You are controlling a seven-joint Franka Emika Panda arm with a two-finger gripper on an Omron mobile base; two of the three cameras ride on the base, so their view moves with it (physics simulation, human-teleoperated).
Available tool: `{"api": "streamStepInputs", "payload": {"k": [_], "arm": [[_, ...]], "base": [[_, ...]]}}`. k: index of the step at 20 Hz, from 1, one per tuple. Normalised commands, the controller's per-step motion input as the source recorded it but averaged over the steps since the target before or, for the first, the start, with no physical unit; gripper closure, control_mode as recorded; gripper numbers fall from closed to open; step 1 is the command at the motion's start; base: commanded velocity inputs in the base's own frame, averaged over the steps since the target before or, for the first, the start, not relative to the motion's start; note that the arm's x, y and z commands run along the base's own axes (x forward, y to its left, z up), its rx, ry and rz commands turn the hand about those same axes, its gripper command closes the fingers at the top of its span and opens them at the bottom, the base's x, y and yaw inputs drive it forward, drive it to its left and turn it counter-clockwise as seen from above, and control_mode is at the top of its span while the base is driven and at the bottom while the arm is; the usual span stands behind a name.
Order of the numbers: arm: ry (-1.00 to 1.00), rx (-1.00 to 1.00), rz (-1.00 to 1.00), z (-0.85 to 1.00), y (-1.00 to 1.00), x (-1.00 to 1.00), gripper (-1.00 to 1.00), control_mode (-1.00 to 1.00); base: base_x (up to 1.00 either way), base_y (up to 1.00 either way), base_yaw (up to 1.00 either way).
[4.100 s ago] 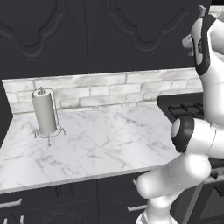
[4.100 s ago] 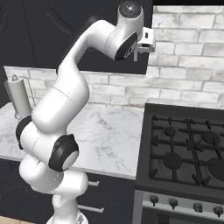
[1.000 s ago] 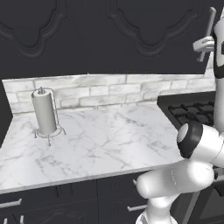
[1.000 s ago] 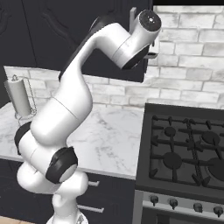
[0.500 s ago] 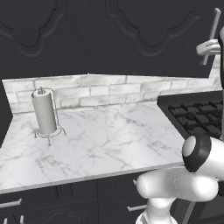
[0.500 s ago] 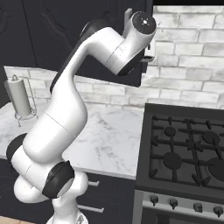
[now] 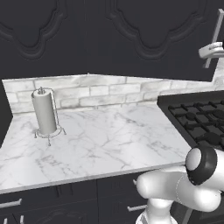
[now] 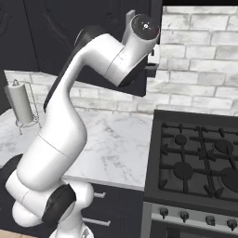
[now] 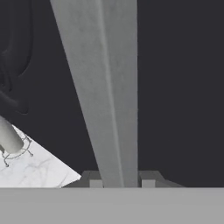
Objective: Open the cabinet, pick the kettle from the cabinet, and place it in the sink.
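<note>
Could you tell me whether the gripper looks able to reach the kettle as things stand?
Probably not yet. The gripper is shut on the cabinet door's handle, and the door looks barely opened. No kettle can be seen.

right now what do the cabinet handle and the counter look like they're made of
Cabinet handle: looks like brushed metal, a flat matte silver-grey bar without gloss. Counter: looks like polished white marble, going by the grey veins across a smooth pale surface. The cabinet door looks like matte black painted wood, though that is uncertain.
</note>
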Motion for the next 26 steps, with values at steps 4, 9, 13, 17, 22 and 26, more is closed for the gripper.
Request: {"api": "streamStepInputs", "payload": {"k": [4,9,13,17,22,26], "arm": [[0.0,0.0,0.0,0.05,0.17,-0.48,1.0,-1.0],[0.0,0.0,-0.01,0.05,0.18,-0.48,1.0,-1.0],[0.0,-0.01,-0.03,0.03,0.19,-0.44,1.0,-1.0],[0.0,0.0,-0.07,0.01,0.2,-0.46,1.0,-1.0],[0.0,0.0,-0.08,0.02,0.23,-0.47,1.0,-1.0],[0.0,0.0,-0.12,0.0,0.26,-0.47,1.0,-1.0]], "base": [[0.0,0.0,0.0],[0.0,0.0,0.0],[0.0,0.0,0.0],[0.0,0.0,0.0],[0.0,0.0,0.0],[0.0,0.0,0.0]]}}
